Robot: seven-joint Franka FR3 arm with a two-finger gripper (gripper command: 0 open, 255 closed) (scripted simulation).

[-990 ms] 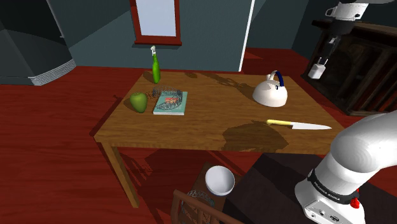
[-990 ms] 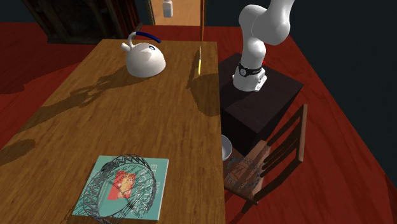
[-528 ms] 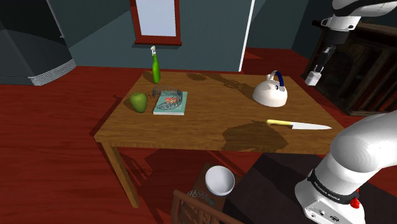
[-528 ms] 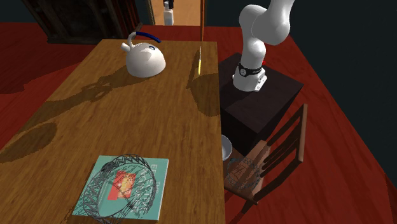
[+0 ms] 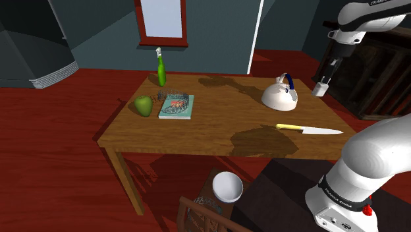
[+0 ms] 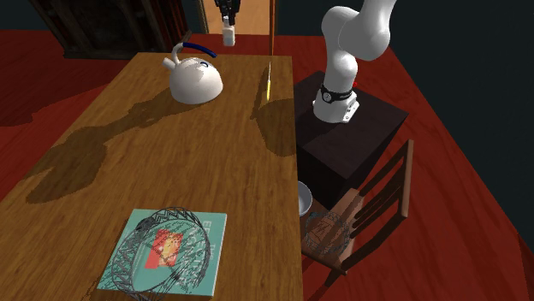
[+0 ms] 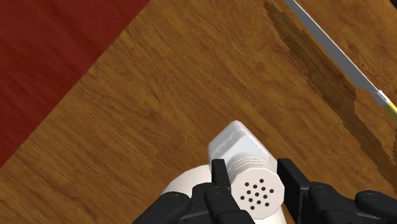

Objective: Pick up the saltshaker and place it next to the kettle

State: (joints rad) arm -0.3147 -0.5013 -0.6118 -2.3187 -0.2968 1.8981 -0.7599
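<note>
The white saltshaker [image 7: 240, 147] hangs in the air over the tabletop [image 7: 146, 121], clasped at its sides by the black gripper [image 7: 252, 168]. The wrist view looks onto its perforated cap and shows wood grain directly below it, with the yellow-handled knife [image 7: 334, 54] lying not far off. In the shoulder view the saltshaker [image 5: 320, 88] is just to the right of the white kettle [image 5: 279, 97] and raised off the tabletop [image 5: 217, 125]. The arm rises from the stand at lower right, leaves the picture, and comes back in at the upper right, with the gripper [image 5: 322, 82] pointing down at a slight slant. That view also shows a green bottle [image 5: 161, 71] at the far edge. The second exterior view adds the chair [image 6: 364, 209] and a white bowl [image 6: 305, 198] beside the stand.
</note>
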